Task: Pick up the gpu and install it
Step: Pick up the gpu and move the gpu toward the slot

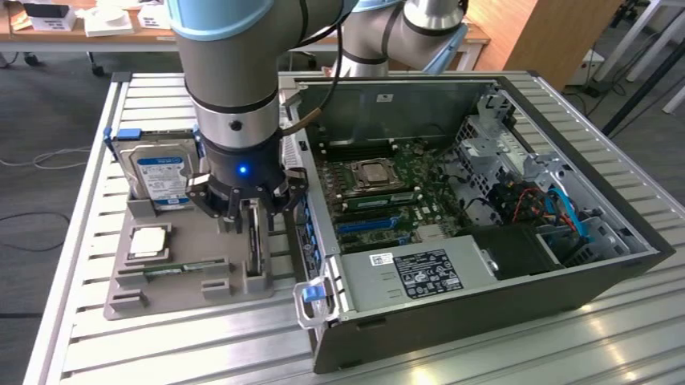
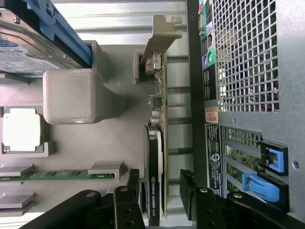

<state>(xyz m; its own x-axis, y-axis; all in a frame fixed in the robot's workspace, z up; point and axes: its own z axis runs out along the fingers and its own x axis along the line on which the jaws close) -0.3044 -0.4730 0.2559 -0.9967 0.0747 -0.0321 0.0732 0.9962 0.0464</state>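
Note:
The gpu [image 1: 256, 245] is a thin dark card standing on its long edge in a slot of the grey holder tray [image 1: 160, 298], right beside the open computer case [image 1: 578, 265]. My gripper [image 1: 253, 218] hangs directly over it, open, with one finger on each side. In the wrist view the gpu [image 2: 155, 143] shows its black cooler, green board edge and metal end bracket. It runs between my gripper's [image 2: 161, 191] black fingers [image 2: 133, 188], and a gap shows on both sides.
On the tray sit a silver hard drive with a blue label [image 1: 160, 172], a processor chip [image 1: 147, 241] and a green memory strip [image 1: 176, 269]. The case's motherboard has blue expansion slots [image 1: 370, 228]. Its rear wall carries blue latches [image 2: 267, 186] close to the gpu.

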